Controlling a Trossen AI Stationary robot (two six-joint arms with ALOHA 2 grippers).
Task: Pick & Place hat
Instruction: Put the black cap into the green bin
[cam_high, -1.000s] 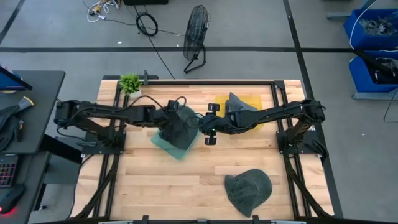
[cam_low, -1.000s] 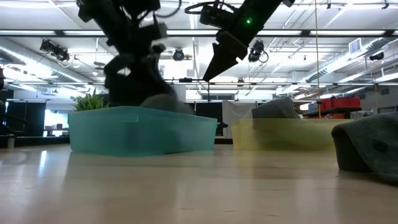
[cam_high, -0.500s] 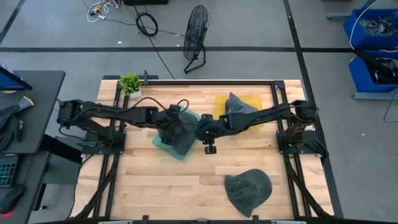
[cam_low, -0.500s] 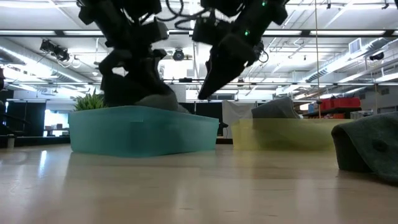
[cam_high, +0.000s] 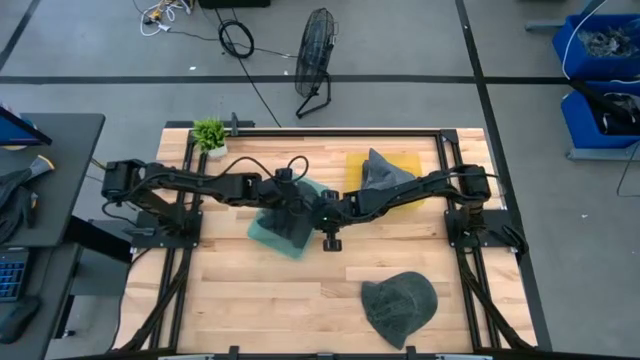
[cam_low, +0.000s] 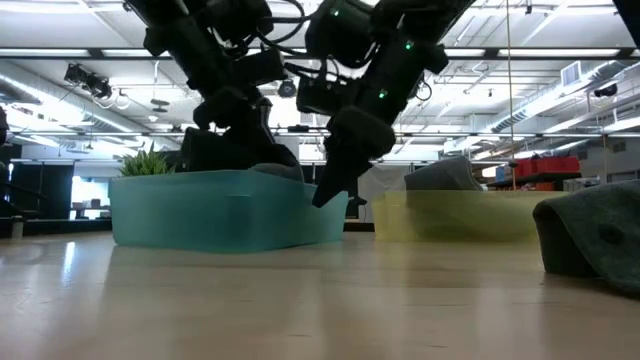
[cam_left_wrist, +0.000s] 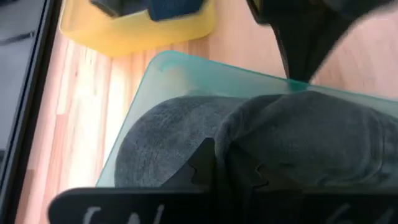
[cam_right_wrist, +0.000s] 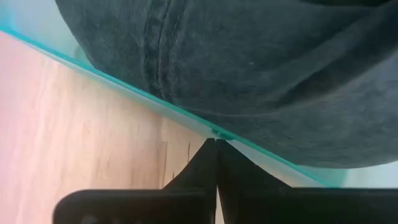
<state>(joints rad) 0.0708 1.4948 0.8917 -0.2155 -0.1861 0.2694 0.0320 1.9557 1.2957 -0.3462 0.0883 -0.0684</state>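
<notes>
A dark hat (cam_high: 282, 215) lies in the teal bin (cam_high: 262, 233), the left gripper (cam_left_wrist: 231, 163) clamped on its fabric. The right gripper (cam_right_wrist: 216, 144), fingers together, touches the bin's edge. Nearby are a yellow bin (cam_high: 405, 163) holding another hat (cam_high: 381, 168), a third hat (cam_high: 398, 305) on the table (cam_high: 250, 300), and a plant (cam_high: 209, 132); no writing is legible.

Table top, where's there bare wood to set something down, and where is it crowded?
Bare wood lies in the front left, between the teal bin and the loose hat, and beside the plant. It is crowded mid-table: the left gripper is in the teal bin's hat, the right gripper at its rim, beside the yellow bin.
</notes>
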